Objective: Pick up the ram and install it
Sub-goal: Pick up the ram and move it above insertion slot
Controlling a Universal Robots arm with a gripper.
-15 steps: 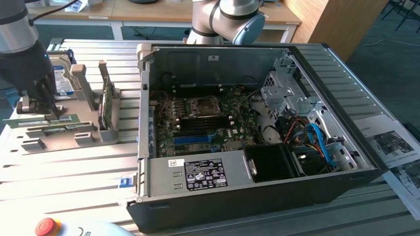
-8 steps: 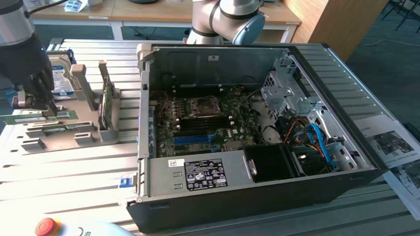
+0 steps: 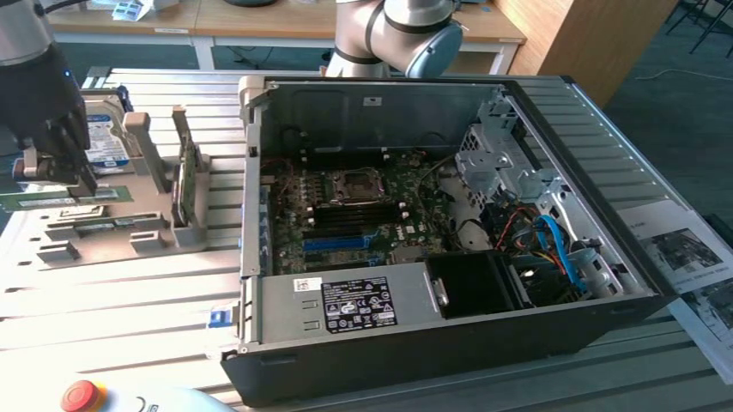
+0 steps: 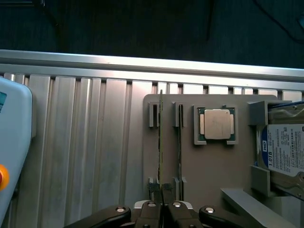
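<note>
the tool [image 3: 57, 190] hangs at the exterior view's left, over a grey tray [image 3: 115, 245] on the slatted metal desk [image 3: 126, 300]. its fingers are pressed together on the ram [image 3: 103, 195], a thin green stick that lies level at the fingertips, just above the tray's slots. whether the stick has cleared its slot cannot be told.

in the wrist view the tool [image 4: 161, 192] pinches the ram [image 4: 161, 142] partway along its length. the stick shows edge-on as a thin line running between two pairs of slot brackets on the tray [image 4: 209, 171]. a second thin stick [image 4: 179, 142] stands in the neighbouring slot, just beside and parallel to it. past that, a square silver chip [image 4: 216, 124] sits in its own recess. a hard drive [image 4: 284, 149] with a blue-and-white label stands at the tray's far end, between grey posts. in the exterior view the hard drive [image 3: 106, 142] stands upright just behind the tool.

an open computer case [image 3: 458, 352] lies on the desk to the exterior view's right of the tray, well apart from the ram. inside are the motherboard [image 3: 343, 219], a labelled power supply [image 3: 343, 305] and blue cables [image 3: 559, 245]. printed sheets [image 3: 687, 249] lie past the case at the exterior view's right. a pale pendant with a red button [image 3: 81, 395] sits at the near edge.
</note>
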